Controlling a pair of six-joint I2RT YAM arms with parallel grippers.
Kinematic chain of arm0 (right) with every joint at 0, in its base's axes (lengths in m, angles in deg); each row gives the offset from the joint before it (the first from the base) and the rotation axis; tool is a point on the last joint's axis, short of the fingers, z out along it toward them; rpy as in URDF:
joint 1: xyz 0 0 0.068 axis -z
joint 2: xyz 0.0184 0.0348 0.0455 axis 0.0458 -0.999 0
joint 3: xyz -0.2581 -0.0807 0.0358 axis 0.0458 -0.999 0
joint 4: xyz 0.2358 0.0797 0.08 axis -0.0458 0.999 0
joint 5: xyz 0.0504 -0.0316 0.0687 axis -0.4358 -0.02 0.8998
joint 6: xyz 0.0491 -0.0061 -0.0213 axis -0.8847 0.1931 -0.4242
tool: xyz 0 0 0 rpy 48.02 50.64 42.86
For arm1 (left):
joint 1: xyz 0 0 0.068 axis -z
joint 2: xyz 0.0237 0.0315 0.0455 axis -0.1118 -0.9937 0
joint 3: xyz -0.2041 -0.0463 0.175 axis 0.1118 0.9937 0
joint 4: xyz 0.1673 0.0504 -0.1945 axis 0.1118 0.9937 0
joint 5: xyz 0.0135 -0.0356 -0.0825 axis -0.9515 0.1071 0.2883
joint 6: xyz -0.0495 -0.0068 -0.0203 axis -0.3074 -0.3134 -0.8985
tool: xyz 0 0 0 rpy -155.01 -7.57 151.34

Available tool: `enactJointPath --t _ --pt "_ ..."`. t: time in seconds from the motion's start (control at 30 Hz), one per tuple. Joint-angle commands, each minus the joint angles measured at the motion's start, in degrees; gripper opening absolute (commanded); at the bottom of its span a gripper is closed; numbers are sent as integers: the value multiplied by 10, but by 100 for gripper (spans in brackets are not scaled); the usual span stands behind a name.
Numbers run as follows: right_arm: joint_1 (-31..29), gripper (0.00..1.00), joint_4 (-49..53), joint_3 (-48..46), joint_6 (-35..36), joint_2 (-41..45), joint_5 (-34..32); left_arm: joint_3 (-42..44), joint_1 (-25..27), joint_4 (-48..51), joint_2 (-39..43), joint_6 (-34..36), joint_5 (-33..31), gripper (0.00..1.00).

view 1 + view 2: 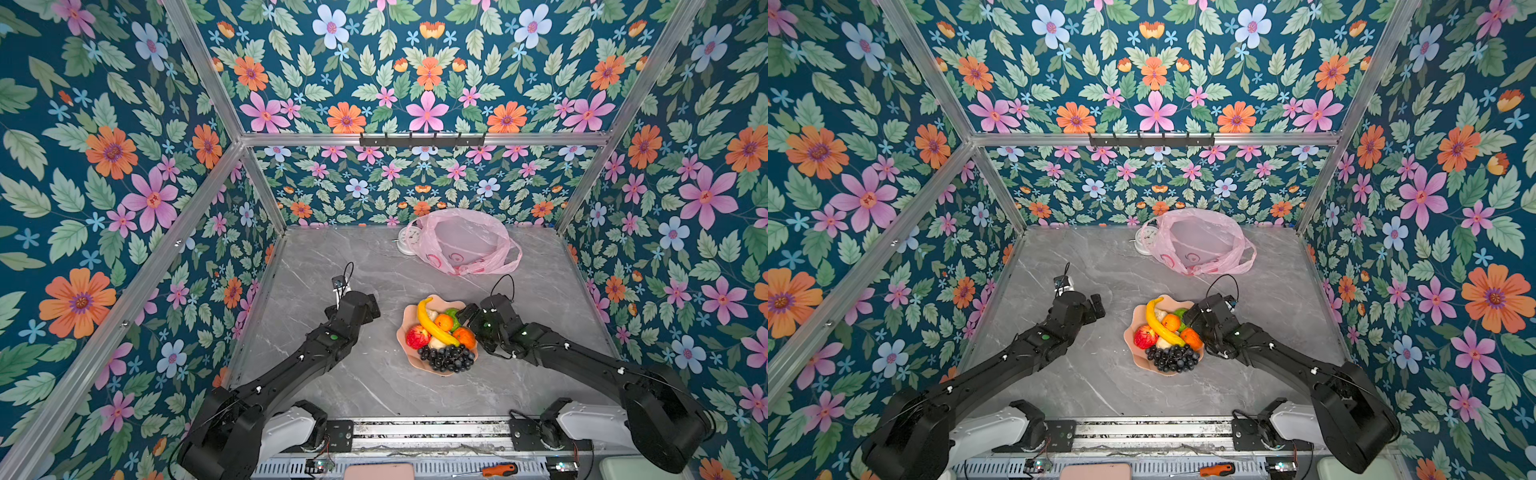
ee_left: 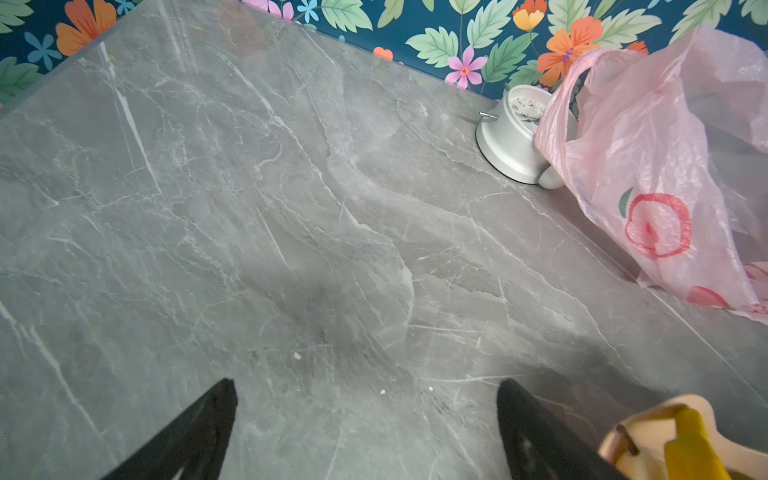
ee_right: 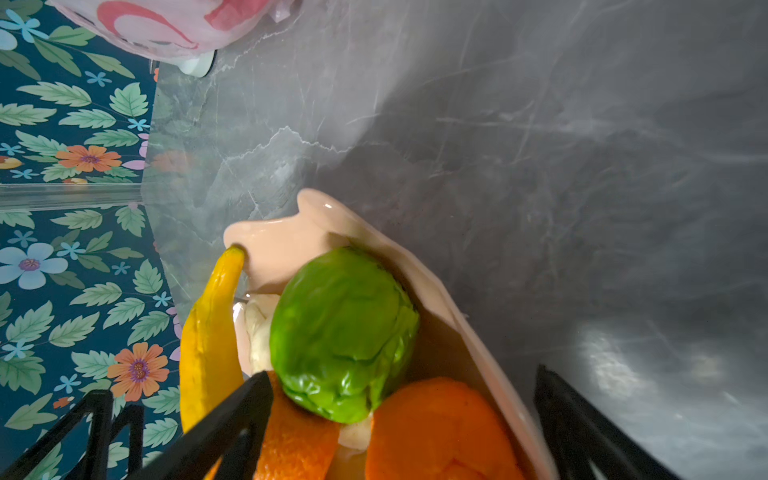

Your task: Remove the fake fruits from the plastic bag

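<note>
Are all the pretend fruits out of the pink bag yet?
Looks about done. The fake fruits sit on the peach dish, and the plastic bag lies slack at the back, seemingly empty. Nothing is held: left gripper and right gripper are both open. Little seems left.

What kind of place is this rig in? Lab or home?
Likely a staged lab booth, not a home: an aluminium frame around floral wallpaper panels, the left arm and right arm mounted on a rail at the marble-look tabletop edge, a screwdriver beside it.
</note>
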Motion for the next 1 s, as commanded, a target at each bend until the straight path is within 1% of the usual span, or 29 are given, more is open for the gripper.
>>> enactJointPath --t 0.0,0.1,0.27,0.4,0.6,0.7,0.77,0.83,0.9,0.97 --pt "-4 99 -28 12 0 -16 -2 1 -1 7 3 0 -11 100" --pt "-4 99 -23 13 5 -17 -8 2 -1 7 4 1 -12 100" --pt "-2 99 49 27 19 -1 -42 4 -1 6 8 8 -22 100" --pt "3 99 76 24 25 19 -52 -5 -1 14 8 11 -39 100" --pt "29 99 133 27 61 58 -67 -35 -1 54 9 19 -106 100" --pt "63 99 164 35 112 87 -64 -49 -1 62 12 37 -171 100" --pt "80 99 202 57 158 102 -85 -59 -5 59 11 50 -225 100" --pt "95 99 230 84 211 109 -110 -65 -16 51 10 61 -258 100" --pt "113 99 260 115 255 107 -142 -56 -28 5 8 93 -289 100" --pt "129 99 262 138 310 104 -183 -33 -39 -71 7 154 -313 100"
